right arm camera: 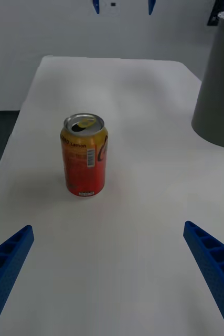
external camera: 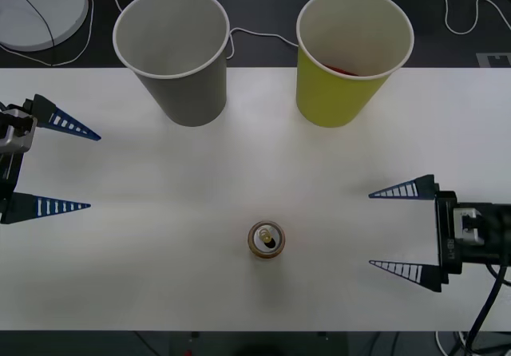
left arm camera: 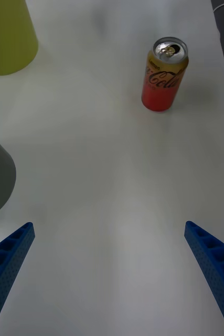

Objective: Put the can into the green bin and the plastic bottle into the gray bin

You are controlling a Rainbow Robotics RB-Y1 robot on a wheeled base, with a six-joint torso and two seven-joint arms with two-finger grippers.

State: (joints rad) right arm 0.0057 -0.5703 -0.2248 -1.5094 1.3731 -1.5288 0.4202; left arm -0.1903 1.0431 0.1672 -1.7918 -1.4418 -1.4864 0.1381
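we see the red-orange aluminium can (external camera: 266,239), a smooth cylinder with gold top, upright on the white table (external camera: 160,236) between the left gripper (external camera: 84,170) and right gripper (external camera: 374,230), both spread apart.

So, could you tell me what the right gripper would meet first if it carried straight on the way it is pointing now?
Most likely the can. The right gripper is open and points across the table toward the robot's left, and its wrist view shows the upright can standing ahead between the fingers, slightly to one side, so one finger might brush it first.
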